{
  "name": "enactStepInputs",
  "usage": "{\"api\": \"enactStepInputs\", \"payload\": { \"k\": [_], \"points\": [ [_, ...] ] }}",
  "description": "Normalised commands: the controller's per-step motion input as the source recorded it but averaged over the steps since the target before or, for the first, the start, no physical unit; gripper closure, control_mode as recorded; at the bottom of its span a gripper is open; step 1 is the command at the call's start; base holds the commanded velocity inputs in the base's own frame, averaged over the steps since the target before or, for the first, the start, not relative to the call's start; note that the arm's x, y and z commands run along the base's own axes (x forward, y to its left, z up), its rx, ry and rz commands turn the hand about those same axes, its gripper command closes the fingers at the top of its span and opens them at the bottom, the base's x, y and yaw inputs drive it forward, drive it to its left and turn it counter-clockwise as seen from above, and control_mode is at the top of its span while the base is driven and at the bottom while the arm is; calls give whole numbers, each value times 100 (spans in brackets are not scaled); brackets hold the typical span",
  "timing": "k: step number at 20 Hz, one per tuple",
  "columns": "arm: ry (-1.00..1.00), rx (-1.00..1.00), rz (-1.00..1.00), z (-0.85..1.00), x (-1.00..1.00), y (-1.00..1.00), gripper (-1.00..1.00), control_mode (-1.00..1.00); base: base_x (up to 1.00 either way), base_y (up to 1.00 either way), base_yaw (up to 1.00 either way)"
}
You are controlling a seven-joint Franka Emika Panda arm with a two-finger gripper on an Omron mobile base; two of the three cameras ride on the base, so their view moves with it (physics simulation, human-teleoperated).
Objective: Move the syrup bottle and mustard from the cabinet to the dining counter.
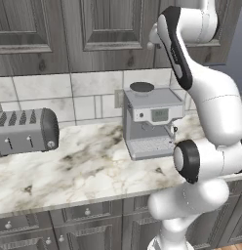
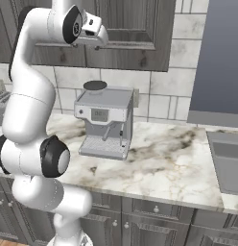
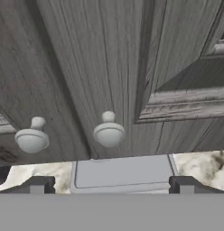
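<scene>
Two round silver knobs, a left knob (image 3: pixel 32 136) and a right knob (image 3: pixel 109 131), are seen close up in the hand view on the closed doors of the cabinet (image 3: pixel 109 67), side by side near the door bottoms. The gripper (image 3: pixel 111 185) is held wide open, nothing between its fingertips (image 3: pixel 38 184), and it is pointed at the door fronts just short of the right knob; no contact is visible. Below the door edge, the grey top of the espresso machine (image 1: pixel 151 124) and a strip of marble counter (image 1: pixel 69 171) are seen. In the left base view the arm is raised from the lower right up to the cabinet (image 1: pixel 93 29), its wrist lying against the door panels above the espresso machine. A silver toaster (image 1: pixel 25 131) is placed at the left on the same counter, well apart from the machine. In the right base view the hand is seen at the lower edge of the cabinet (image 2: pixel 135 29) doors, and a sink (image 2: pixel 229 163) is set into the counter at the far right. Cabinet doors are shut, so the syrup bottle and mustard cannot be seen. Lower drawer fronts (image 1: pixel 69 219) with small knobs are shown under the counter.
</scene>
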Motion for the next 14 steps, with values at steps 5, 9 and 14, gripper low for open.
{"api": "enactStepInputs", "payload": {
  "k": [5, 9, 14],
  "points": [
    [-3, 0, 0, 0, 35, 0, -100, -100, 0, 0, 0],
    [-2, 0, 0, -6, 28, 0, -100, -100, 0, 0, 0],
    [-1, 0, 0, -8, 28, 0, -100, -100, 0, 0, 0]
  ]
}}
